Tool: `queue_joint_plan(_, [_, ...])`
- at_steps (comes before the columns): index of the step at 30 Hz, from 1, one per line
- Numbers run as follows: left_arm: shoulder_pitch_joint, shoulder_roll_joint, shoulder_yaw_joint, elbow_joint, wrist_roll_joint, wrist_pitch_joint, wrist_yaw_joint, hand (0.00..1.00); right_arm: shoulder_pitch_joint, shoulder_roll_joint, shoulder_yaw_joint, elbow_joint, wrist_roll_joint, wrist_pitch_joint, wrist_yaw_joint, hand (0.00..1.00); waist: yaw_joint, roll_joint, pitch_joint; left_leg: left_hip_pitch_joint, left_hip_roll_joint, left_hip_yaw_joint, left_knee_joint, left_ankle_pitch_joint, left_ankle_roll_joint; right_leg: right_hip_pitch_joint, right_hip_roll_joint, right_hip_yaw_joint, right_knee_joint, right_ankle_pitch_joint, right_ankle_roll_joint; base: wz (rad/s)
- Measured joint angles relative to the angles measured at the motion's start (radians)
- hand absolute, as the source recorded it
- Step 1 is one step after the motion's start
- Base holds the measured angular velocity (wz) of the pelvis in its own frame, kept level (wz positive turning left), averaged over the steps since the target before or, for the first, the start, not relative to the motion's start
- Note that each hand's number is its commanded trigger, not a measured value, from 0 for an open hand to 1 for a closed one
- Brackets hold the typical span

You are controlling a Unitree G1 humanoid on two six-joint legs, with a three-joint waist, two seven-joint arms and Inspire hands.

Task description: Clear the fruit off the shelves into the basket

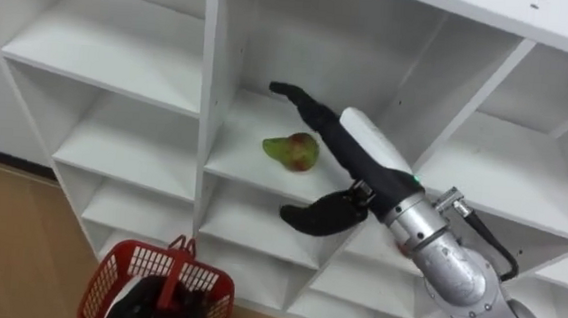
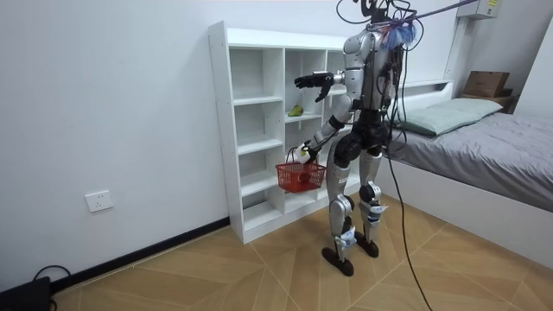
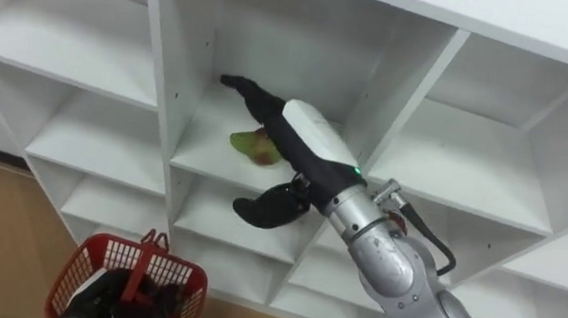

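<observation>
White closet [image 1: 139, 79], smooth flat boards forming square cubbies. The right hand [image 1: 360, 144] is stretched into the middle cubby, dark fingers straight, thumb spread wide, holding nothing. Just beside those fingers a rounded green-and-red fruit [image 1: 293, 151] lies on the shelf. Lower down, the left hand [image 2: 308, 153] is curled round the handle of the red mesh basket [image 1: 116, 273].

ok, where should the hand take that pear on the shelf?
Probably round its wide reddish belly, not the narrow green end. The pear lies on its side on the shelf, so bring the open right hand in from the front, fingers over the top.
</observation>
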State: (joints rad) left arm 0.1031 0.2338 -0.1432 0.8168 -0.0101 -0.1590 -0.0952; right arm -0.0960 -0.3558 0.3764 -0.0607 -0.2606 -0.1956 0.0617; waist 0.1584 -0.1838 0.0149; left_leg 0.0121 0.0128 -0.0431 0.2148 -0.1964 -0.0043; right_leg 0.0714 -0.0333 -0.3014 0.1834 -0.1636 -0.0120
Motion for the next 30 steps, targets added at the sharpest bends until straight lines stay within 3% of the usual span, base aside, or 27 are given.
queue_joint_plan(1, [0.003, 0.002, 0.008, -0.011, 0.005, 0.0, -0.001, 1.0, -0.025, 0.0, -0.007, 0.051, 0.003, -0.012, -0.015, 0.0, 0.003, -0.006, 0.0012, 0.0, 0.0, -0.002, 0.001, 0.0, 0.0, 0.002, 0.0, -0.001, 0.0, 0.0, 0.0, 0.08])
queue_joint_plan(6, [0.01, 0.021, 0.017, -0.036, 0.005, 0.001, -0.001, 1.0, -0.072, -0.009, -0.008, 0.194, 0.022, 0.0, -0.055, 0.0, 0.022, -0.031, 0.0081, -0.004, -0.004, -0.023, 0.005, 0.001, -0.001, 0.009, 0.0, -0.011, 0.0, 0.0, 0.0, 0.11])
queue_joint_plan(9, [0.013, 0.031, 0.028, -0.036, 0.005, 0.008, -0.003, 1.0, -0.09, -0.022, -0.009, 0.233, 0.041, 0.001, -0.071, 0.0, 0.027, -0.034, 0.0065, -0.012, -0.005, -0.032, 0.008, 0.0, -0.001, 0.002, -0.002, -0.03, 0.001, 0.0, 0.0, 0.11])
queue_joint_plan(10, [0.013, 0.03, 0.032, -0.037, 0.004, 0.012, -0.005, 1.0, -0.105, -0.033, -0.009, 0.243, 0.061, 0.001, -0.073, 0.0, 0.03, -0.041, 0.0022, -0.022, -0.006, -0.035, 0.01, 0.001, -0.001, -0.004, -0.002, -0.031, 0.001, 0.0, 0.0, 0.1])
queue_joint_plan(16, [0.021, 0.031, 0.035, -0.072, 0.008, 0.045, -0.034, 1.0, -0.215, -0.046, -0.01, 0.36, 0.105, 0.014, -0.108, 0.0, 0.039, -0.047, 0.0026, -0.029, -0.007, -0.047, 0.024, 0.001, -0.001, -0.004, -0.005, -0.057, 0.002, -0.001, 0.001, 0.09])
queue_joint_plan(20, [0.026, 0.038, 0.043, -0.072, 0.047, 0.062, -0.056, 1.0, -0.228, -0.055, -0.01, 0.369, 0.108, 0.023, -0.114, 0.0, 0.04, -0.061, 0.0035, -0.036, -0.01, -0.054, 0.025, 0.001, -0.001, -0.006, -0.007, -0.062, 0.002, -0.001, 0.002, 0.06])
queue_joint_plan(23, [0.026, 0.051, 0.043, -0.072, 0.051, 0.078, -0.071, 1.0, -0.229, -0.065, -0.01, 0.374, 0.121, 0.025, -0.114, 0.0, 0.039, -0.064, 0.0033, -0.039, -0.012, -0.068, 0.027, 0.001, -0.001, -0.006, -0.007, -0.067, 0.002, -0.001, 0.002, 0.07])
queue_joint_plan(30, [0.025, 0.06, 0.037, -0.072, 0.05, 0.087, -0.076, 1.0, -0.238, -0.075, -0.008, 0.449, 0.184, 0.046, -0.115, 0.0, 0.045, -0.053, 0.0112, -0.076, -0.015, -0.082, 0.043, 0.0, -0.001, -0.023, -0.009, -0.089, 0.002, -0.001, 0.002, 0.08])
